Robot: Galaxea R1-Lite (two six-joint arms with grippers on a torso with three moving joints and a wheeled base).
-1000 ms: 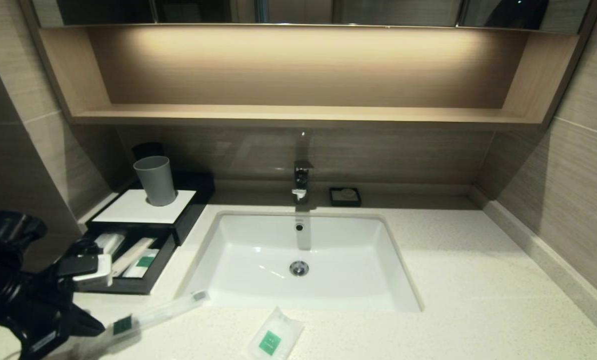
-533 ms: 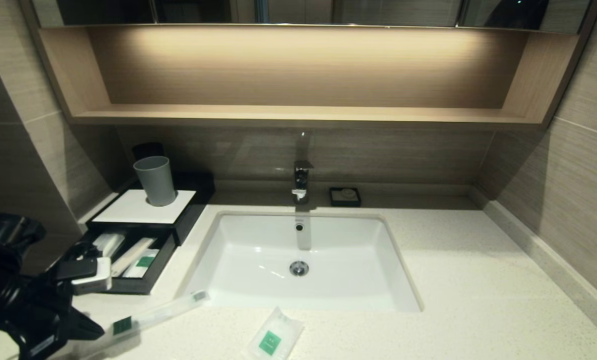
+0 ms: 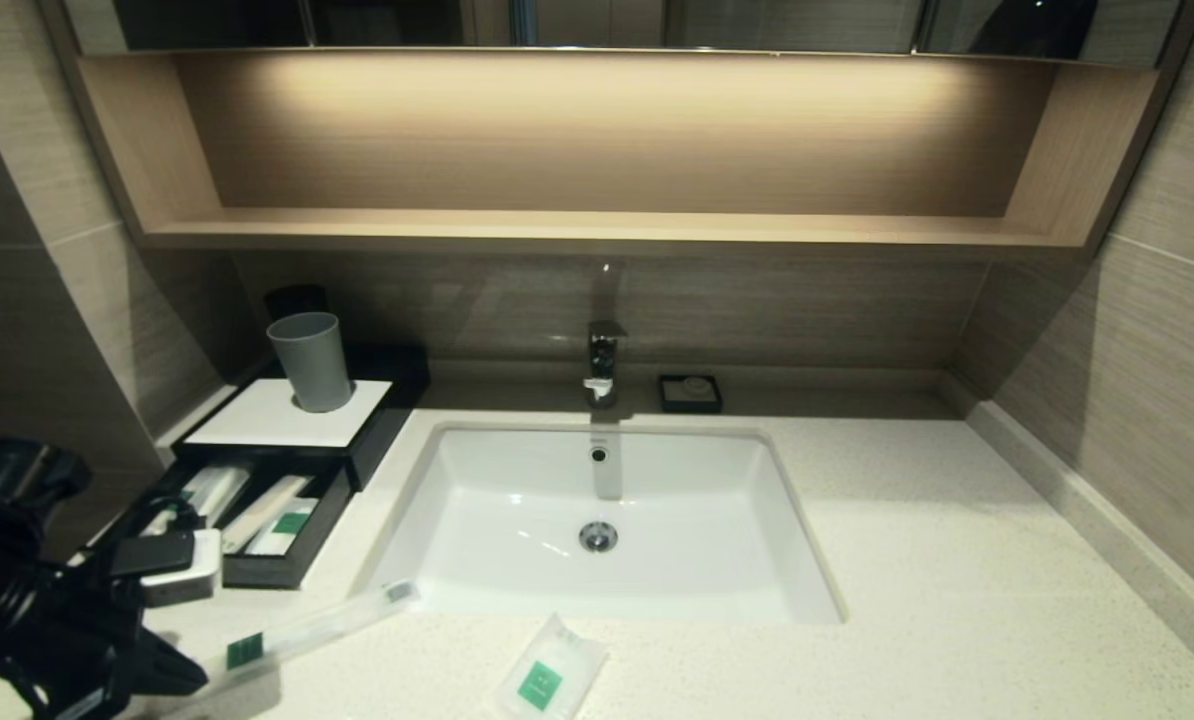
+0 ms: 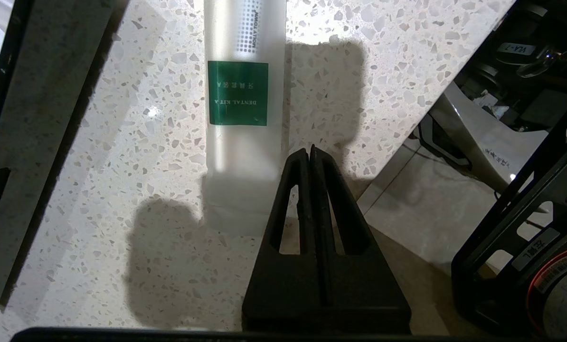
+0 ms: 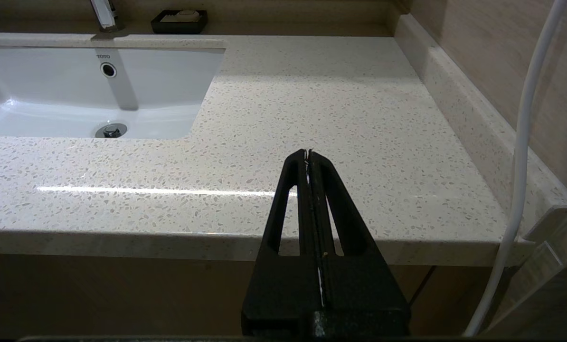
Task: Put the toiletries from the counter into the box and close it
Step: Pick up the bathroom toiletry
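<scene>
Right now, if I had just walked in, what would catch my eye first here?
Probably the white sink sunk in the middle of the speckled counter, under the glowing wooden shelf. Next, the black left gripper, its fingers shut, at the counter's near left edge by a long toothbrush packet. Behind it a black box has its drawer pulled out, a grey cup on top.

**A hotel-style bathroom vanity**

A white undermount sink point(image 3: 597, 520) sits at frame centre in a speckled stone counter point(image 3: 907, 560), with a chrome tap point(image 3: 602, 365) behind it. A lit wooden shelf point(image 3: 597, 230) and mirror edge run along the top; wrapped dental kits point(image 3: 297, 635) lie lower left.
</scene>
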